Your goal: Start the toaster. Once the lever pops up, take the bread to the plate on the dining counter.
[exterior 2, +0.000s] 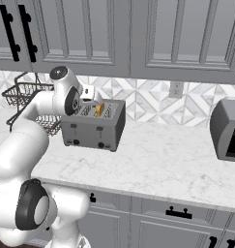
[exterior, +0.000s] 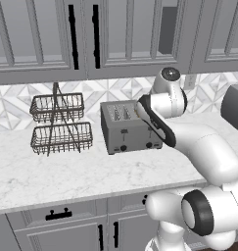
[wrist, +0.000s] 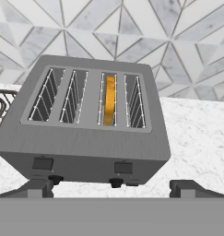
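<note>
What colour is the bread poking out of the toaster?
Golden orange. The bread sits in the grey toaster, clearest in the hand view.

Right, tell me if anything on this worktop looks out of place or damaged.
Nothing stands out. The toaster sits upright and square on the marble worktop, the bread stands in its third slot from the left, and the wire basket rack stands level beside it. No spills.

Even, flat rendered light throughout; soft shadows, sharp, no glare.
</note>
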You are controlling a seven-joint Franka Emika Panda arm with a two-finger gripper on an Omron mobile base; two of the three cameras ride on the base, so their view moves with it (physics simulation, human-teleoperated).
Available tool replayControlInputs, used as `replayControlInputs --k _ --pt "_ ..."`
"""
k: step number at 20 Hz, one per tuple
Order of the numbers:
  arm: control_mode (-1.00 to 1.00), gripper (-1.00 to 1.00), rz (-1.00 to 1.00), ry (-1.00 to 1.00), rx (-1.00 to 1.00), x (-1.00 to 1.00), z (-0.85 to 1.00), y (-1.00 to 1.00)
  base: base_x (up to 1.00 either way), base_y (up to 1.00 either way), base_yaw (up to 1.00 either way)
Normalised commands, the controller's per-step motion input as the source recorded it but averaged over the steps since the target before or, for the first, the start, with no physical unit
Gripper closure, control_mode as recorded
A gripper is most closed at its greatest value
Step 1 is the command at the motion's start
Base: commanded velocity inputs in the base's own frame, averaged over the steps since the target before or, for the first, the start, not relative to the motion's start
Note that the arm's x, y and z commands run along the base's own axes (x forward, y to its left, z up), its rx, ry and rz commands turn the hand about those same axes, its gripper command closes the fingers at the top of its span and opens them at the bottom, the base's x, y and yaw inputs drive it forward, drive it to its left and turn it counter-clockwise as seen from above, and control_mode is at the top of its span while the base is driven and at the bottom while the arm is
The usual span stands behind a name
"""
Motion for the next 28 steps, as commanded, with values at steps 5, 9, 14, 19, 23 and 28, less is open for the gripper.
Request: replayControlInputs --k 5,9,14,19,23,28 --pt "-1.0 -1.0 0.0 0.0 0.0 0.0 0.0 0.0 0.0 0.0 0.0" --pt "-1.0 -1.0 0.0 0.0 0.0 0.0 0.0 0.0 0.0 0.0 0.0" --pt "-1.0 -1.0 -0.01 0.08 0.0 -0.01 -0.34 0.05 0.0 0.0 0.0" --pt "-1.0 -1.0 0.0 0.01 0.0 0.01 -0.48 0.0 0.0 0.0 0.0" --pt "-1.0 -1.0 0.0 0.0 0.01 0.12 -0.26 0.0 0.0 0.0 0.0" --pt "-1.0 -1.0 0.0 0.0 0.0 0.16 -0.02 0.0 0.0 0.0 0.0"
